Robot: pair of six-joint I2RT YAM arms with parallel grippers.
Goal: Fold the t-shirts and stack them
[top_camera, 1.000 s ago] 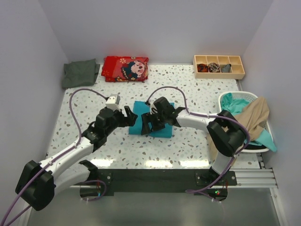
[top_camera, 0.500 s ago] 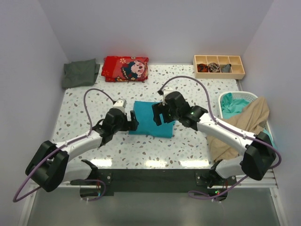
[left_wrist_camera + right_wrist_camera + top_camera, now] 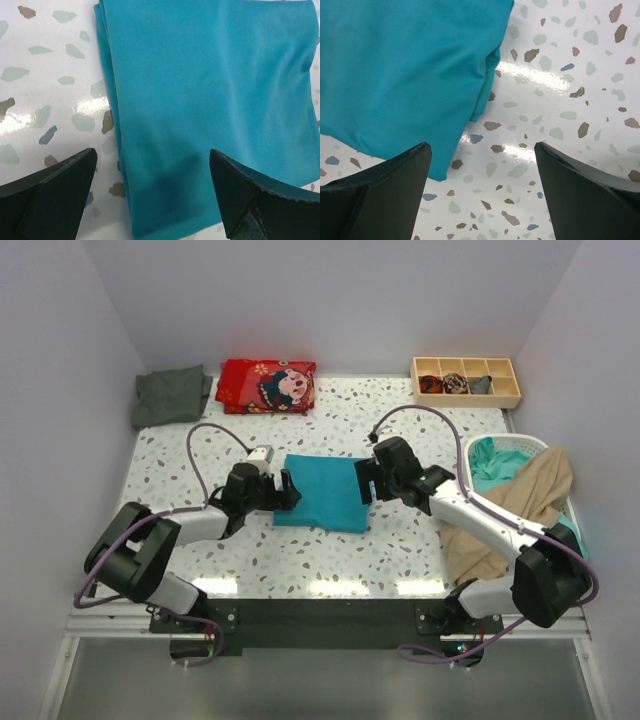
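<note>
Folded teal t-shirt (image 3: pixel 322 502) on the table (image 3: pixel 420 440), between the 2 grippers. Jaws apart, empty — left gripper (image 3: pixel 152 165) and right gripper (image 3: pixel 482 147) alike.

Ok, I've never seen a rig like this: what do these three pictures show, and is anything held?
The left arm and right arm are robots bolted at a speckled table's near edge. The wide picture looks down from above. The other two come from wrist cameras: the dark shapes at the bottom are the left fingers and the right fingers. Both stand open, empty, at opposite edges of a folded teal t-shirt. At the back lie a dark grey-green t-shirt, a red printed cloth and a wooden divided tray. A beige t-shirt hangs over a white basket.
</note>
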